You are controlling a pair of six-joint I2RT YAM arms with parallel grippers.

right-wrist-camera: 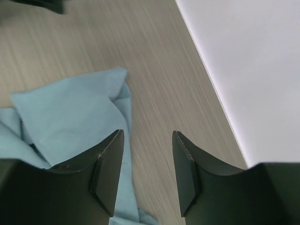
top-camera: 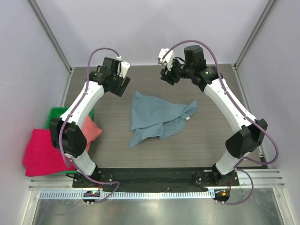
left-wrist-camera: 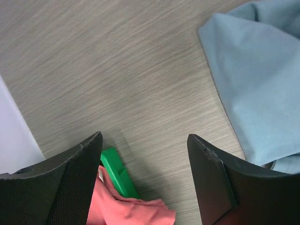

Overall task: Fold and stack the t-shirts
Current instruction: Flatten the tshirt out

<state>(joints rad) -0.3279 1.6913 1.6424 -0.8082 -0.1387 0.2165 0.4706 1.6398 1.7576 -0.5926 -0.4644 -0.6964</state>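
The left gripper (left-wrist-camera: 144,140) hangs with jaws wide apart and empty. The right gripper (right-wrist-camera: 147,136) is parted and also empty. Both are raised near the far edge of the slate-blue t-shirt (top-camera: 157,117), crumpled mid-table (top-camera: 211,140). Both arms reach forward, elbows bowed outward. The salmon-pink t-shirt (top-camera: 92,127) and crimson-pink t-shirt (top-camera: 41,152) lie by the green bin (top-camera: 56,114) at left.

A green plastic bin (top-camera: 56,114) sits at the left edge of the grey wood-grain table (top-camera: 211,138) — pale walls (top-camera: 140,28) around.
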